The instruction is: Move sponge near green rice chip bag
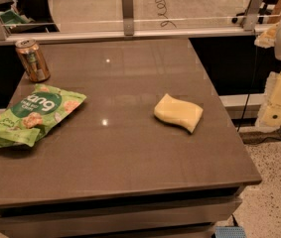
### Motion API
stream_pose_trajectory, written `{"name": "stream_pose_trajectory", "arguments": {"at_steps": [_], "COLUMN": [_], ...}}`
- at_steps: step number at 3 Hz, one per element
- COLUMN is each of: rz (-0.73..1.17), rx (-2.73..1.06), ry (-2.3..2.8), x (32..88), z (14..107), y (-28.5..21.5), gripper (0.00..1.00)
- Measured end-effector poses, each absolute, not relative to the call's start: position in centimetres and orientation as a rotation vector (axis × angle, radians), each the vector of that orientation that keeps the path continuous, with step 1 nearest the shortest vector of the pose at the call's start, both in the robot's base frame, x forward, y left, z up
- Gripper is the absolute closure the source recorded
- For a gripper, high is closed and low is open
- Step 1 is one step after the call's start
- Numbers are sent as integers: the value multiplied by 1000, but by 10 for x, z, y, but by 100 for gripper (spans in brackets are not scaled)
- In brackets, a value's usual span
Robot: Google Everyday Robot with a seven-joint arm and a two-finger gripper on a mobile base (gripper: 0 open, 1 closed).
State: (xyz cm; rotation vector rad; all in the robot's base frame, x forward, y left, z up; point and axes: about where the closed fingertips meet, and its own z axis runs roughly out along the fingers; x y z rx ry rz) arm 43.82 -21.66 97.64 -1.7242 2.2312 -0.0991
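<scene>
The sponge, a pale yellow block with wavy edges, lies flat on the brown table, right of the middle. The green rice chip bag, crinkled light green with white lettering, lies at the table's left edge, well apart from the sponge. My gripper hangs at the right edge of the view, off the table's right side and higher than the sponge. It holds nothing that I can see.
A gold-brown drink can stands upright at the table's back left corner, just behind the bag. A glass partition with metal posts runs along the table's far edge. Speckled floor lies to the right.
</scene>
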Motion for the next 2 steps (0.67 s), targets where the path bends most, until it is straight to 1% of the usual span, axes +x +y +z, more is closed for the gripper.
{"name": "stream_pose_trajectory", "arguments": {"at_steps": [1,2], "rz": [-99,-48], "rx": [-1724,-1701], "ry": [2231,2196], "x": [438,438], "z": [976,971], "y": [-217,-214], "gripper": [0,0]}}
